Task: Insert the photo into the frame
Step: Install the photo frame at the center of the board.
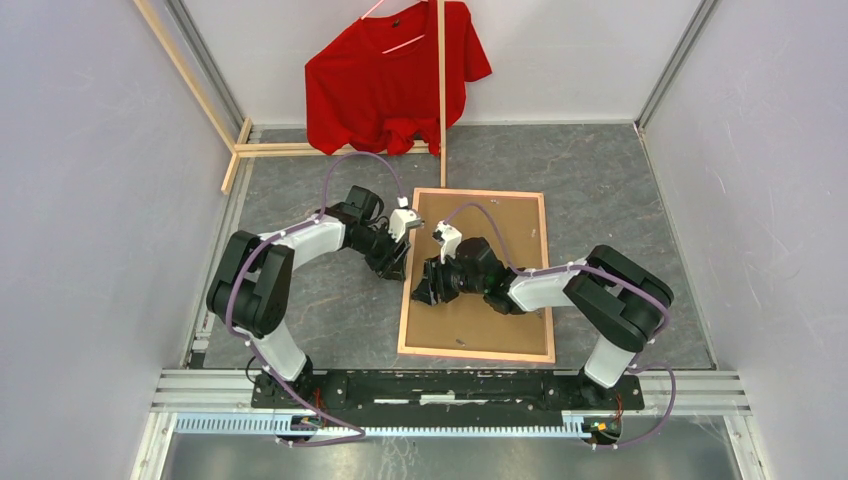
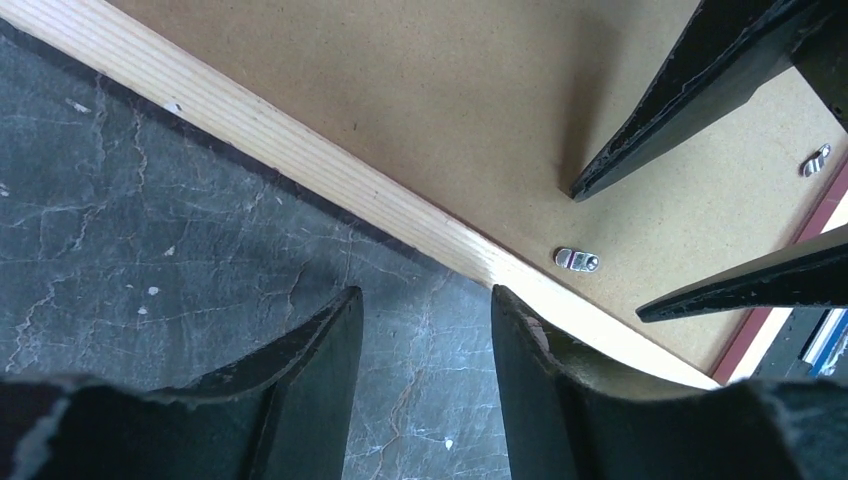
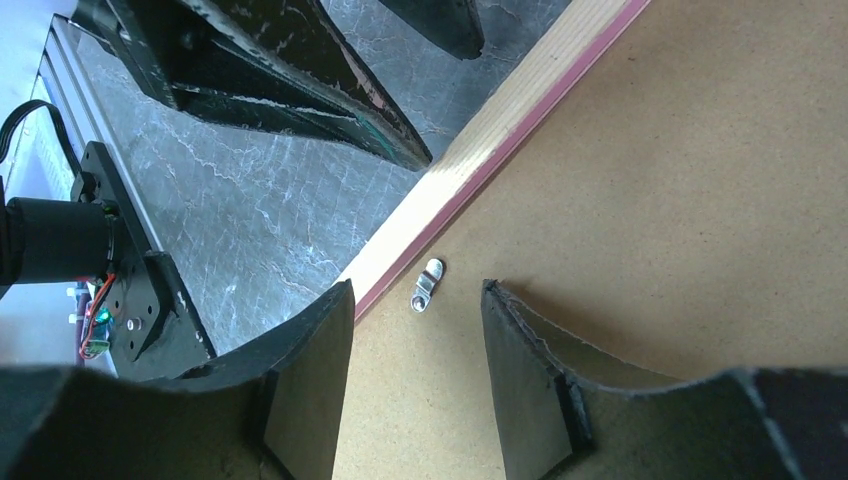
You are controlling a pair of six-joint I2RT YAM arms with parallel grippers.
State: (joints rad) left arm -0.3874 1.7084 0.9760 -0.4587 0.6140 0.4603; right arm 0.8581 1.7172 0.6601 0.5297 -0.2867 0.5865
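The frame (image 1: 407, 300) lies face down on the table, its pale wood rim (image 2: 300, 150) around a brown backing board (image 1: 500, 240). The photo is out of view. My left gripper (image 2: 423, 295) hovers at the frame's left edge, open, one finger over the rim, with only the grey table between its fingers. My right gripper (image 3: 417, 290) is open just inside that same edge, over the backing board (image 3: 650, 180), above a small metal clip (image 3: 427, 285). Both grippers sit close together, left gripper (image 1: 400, 262) and right gripper (image 1: 425, 290).
A second metal clip (image 2: 577, 260) sits on the board near the rim. A red shirt (image 1: 390, 80) hangs on a wooden-stick rack (image 1: 441, 90) at the back. Walls close in on three sides; the arms' base rail (image 1: 450, 385) runs along the near edge.
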